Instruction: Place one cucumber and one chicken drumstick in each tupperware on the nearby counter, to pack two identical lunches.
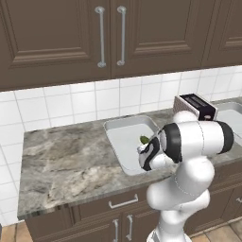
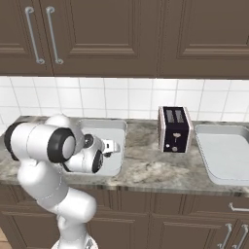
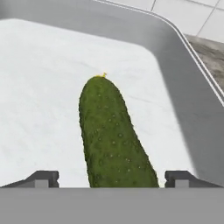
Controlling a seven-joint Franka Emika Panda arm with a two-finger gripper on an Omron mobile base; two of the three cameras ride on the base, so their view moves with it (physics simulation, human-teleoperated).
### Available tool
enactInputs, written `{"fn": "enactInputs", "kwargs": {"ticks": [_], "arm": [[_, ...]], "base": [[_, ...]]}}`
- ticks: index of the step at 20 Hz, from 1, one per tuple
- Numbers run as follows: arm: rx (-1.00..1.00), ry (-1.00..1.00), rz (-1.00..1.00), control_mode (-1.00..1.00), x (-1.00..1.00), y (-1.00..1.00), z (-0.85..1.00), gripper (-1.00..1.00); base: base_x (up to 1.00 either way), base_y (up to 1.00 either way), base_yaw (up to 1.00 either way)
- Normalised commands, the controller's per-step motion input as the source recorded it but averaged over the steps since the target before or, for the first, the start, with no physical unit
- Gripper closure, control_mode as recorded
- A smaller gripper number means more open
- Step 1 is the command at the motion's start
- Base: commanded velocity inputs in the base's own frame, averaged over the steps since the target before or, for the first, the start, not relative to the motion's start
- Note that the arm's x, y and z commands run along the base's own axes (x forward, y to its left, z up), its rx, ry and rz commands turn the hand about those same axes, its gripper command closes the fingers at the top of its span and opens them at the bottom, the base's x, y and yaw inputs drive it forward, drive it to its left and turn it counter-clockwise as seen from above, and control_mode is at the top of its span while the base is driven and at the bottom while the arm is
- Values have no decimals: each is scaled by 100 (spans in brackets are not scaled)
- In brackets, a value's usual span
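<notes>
A dark green cucumber [image 3: 114,135] lies on the pale floor of the left tupperware [image 3: 183,65], its yellow-tipped end pointing away from the hand. My gripper [image 3: 111,178] is open just above it. The two fingertips [image 3: 43,178] stand wide on either side and do not touch it. From the left base view a bit of the cucumber [image 1: 144,139] shows beside the hand over that tupperware [image 1: 124,134]. A second tupperware [image 2: 224,151] sits on the counter [image 2: 151,170] right of the toaster, with nothing in it. The chicken drumstick is out of view.
A black and silver toaster [image 2: 174,129] stands between the two trays. Dark wall cabinets [image 1: 101,35] hang above the white tiled backsplash. The counter [image 1: 61,158] stretches bare to the left of the tray, ending at a front edge over drawers.
</notes>
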Motion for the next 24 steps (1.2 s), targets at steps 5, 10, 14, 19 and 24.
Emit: {"fn": "enactInputs", "kwargs": {"ticks": [5, 10, 14, 19, 24], "arm": [[0, -27, -1, -100, -57, -10, 78, -100], [0, -26, -3, -100, -82, -21, 99, -100], [0, -4, -1, -100, -76, -21, 84, -100], [0, 29, 0, -100, -61, -23, 48, -100], [0, 32, 1, -100, -65, -11, 31, -100]], "base": [[0, 0, 0], [0, 0, 0], [0, 0, 0], [0, 0, 0], [0, 0, 0]]}}
